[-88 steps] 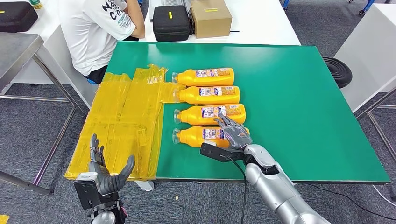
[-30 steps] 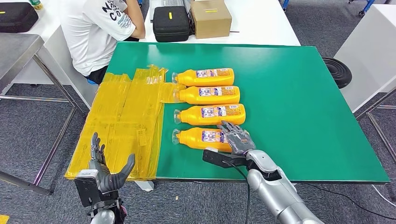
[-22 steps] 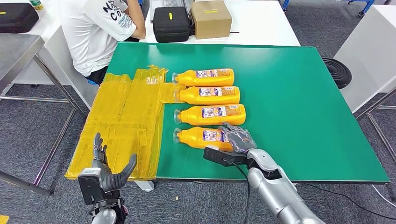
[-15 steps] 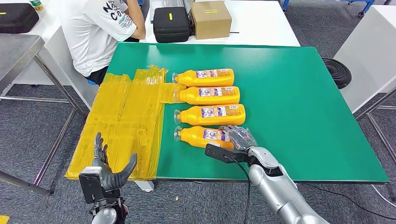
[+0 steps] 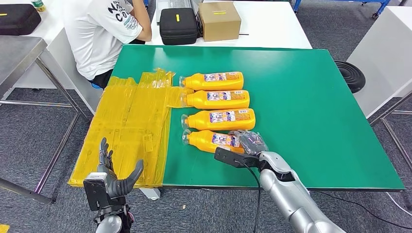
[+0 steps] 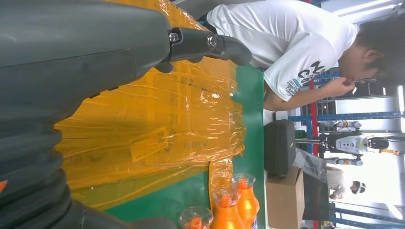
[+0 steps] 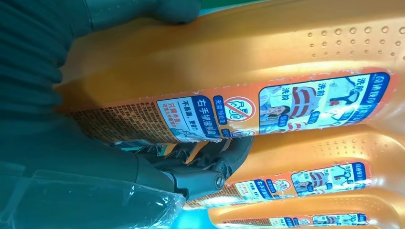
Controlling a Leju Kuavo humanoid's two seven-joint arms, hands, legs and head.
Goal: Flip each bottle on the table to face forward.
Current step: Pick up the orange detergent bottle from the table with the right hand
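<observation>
Right hand: fingers curled over the base end of the nearest bottle, grasping it; in the right wrist view the thumb lies along one side of the orange body and the dark fingers wrap the other side, beside the label.
Nearest bottle: lying on its side on the green table, slightly askew to the other three, cap end toward the yellow sheet, its printed label facing up.
Other bottles: three more orange ones lie on their sides farther from the robot than the nearest bottle, side by side in a row, caps toward the yellow sheet; second bottle, third bottle, farthest bottle.
Left hand: released, fingers spread and holding nothing, raised off the near edge of the table, just past the near end of the yellow sheet.
Yellow sheet: crinkled plastic covering the table on the cap side of the nearest bottle.
Person: seated in a white shirt at the far corner of the table.
Black case and cardboard box: together on a white surface beyond the table's far edge.
</observation>
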